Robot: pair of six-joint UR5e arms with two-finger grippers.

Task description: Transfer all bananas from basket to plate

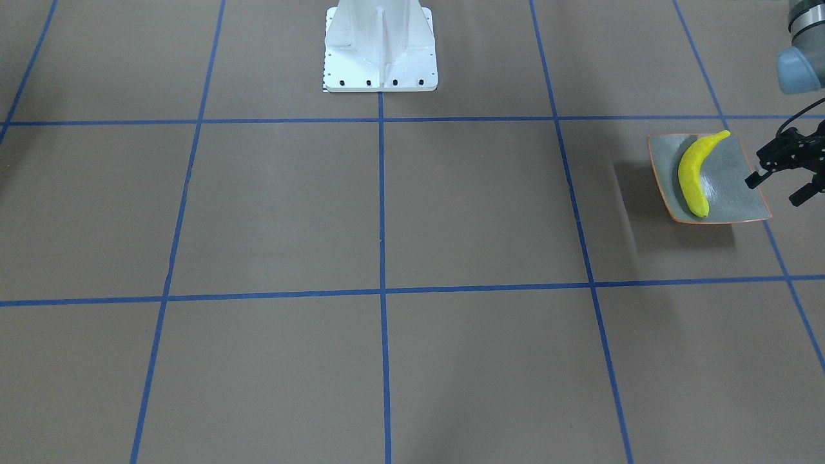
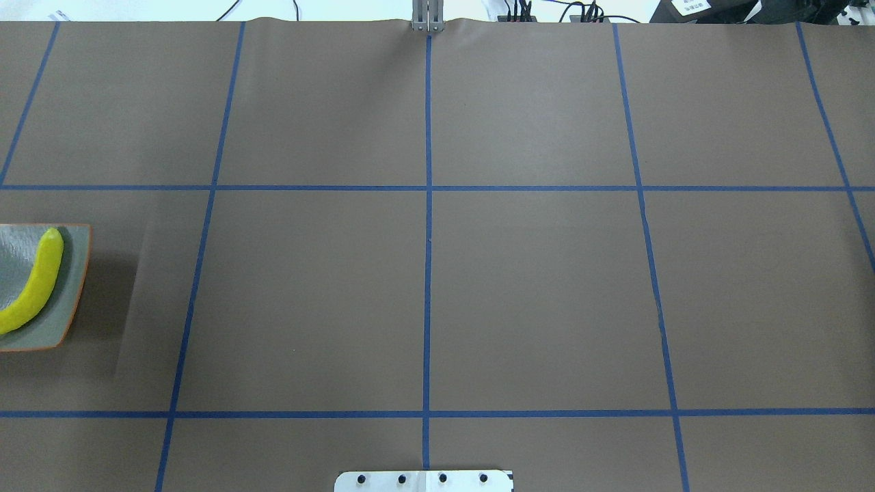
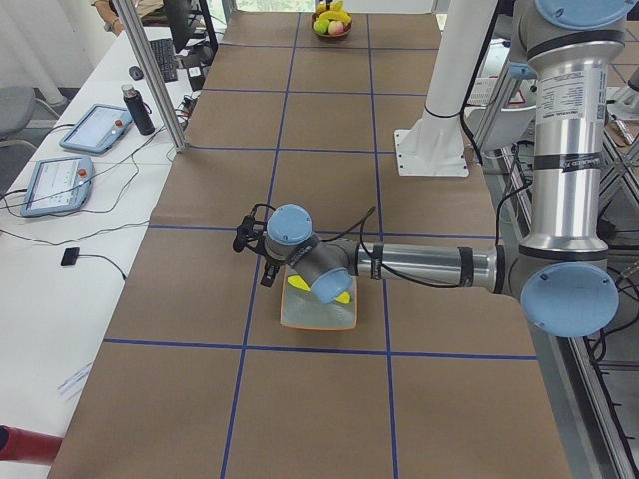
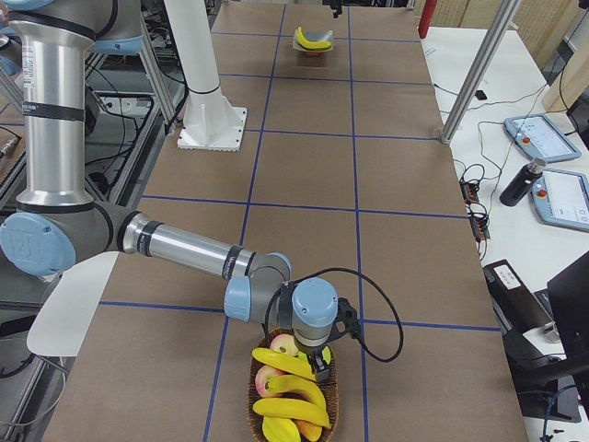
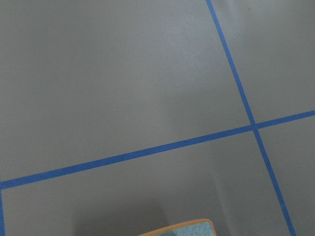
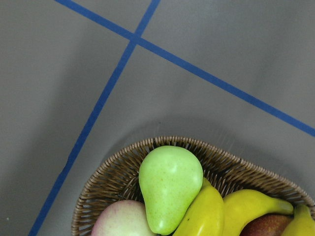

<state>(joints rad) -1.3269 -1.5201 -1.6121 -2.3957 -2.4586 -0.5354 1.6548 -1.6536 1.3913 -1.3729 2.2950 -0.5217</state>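
One yellow banana (image 1: 693,174) lies on the grey-green plate (image 1: 735,187), which also shows at the overhead view's left edge as the plate (image 2: 72,287) with the banana (image 2: 37,283). My left gripper (image 1: 778,187) hovers open and empty just beside the plate's edge. The wicker basket (image 4: 329,405) at the other end of the table holds more bananas (image 4: 294,389) among other fruit. My right gripper (image 4: 319,354) hangs over the basket's near rim; whether it is open or shut I cannot tell. The right wrist view shows the basket (image 6: 118,172) and a banana (image 6: 248,204).
A green pear (image 6: 170,187) and a pinkish apple (image 6: 118,221) lie in the basket with the bananas. The white robot pedestal (image 1: 380,48) stands at the table's middle. Tablets (image 3: 92,128) and a bottle (image 3: 141,110) sit on a side bench.
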